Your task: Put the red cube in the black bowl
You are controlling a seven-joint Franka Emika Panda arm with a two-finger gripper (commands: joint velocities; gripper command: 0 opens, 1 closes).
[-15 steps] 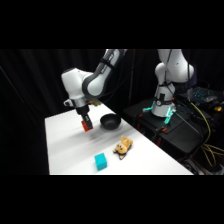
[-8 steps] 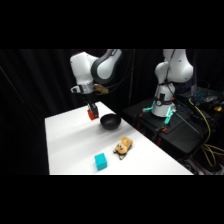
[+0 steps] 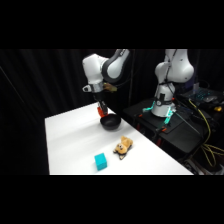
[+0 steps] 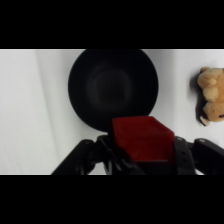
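My gripper (image 3: 102,111) hangs above the table, shut on the red cube (image 3: 102,110), just left of and over the black bowl's (image 3: 110,122) rim. From the wrist, the red cube (image 4: 142,138) fills the space between the jaws of my gripper (image 4: 143,150), and the glossy black bowl (image 4: 113,86) lies right beyond it with nothing inside.
A tan plush animal (image 3: 122,146) lies in front of the bowl and shows at the right edge as the plush (image 4: 211,96) in the wrist view. A teal cube (image 3: 101,161) sits near the table's front edge. Dark equipment and cables stand at the right past the table.
The arm has carried the red cube up and to the right, from left of the bowl to just over its near rim.
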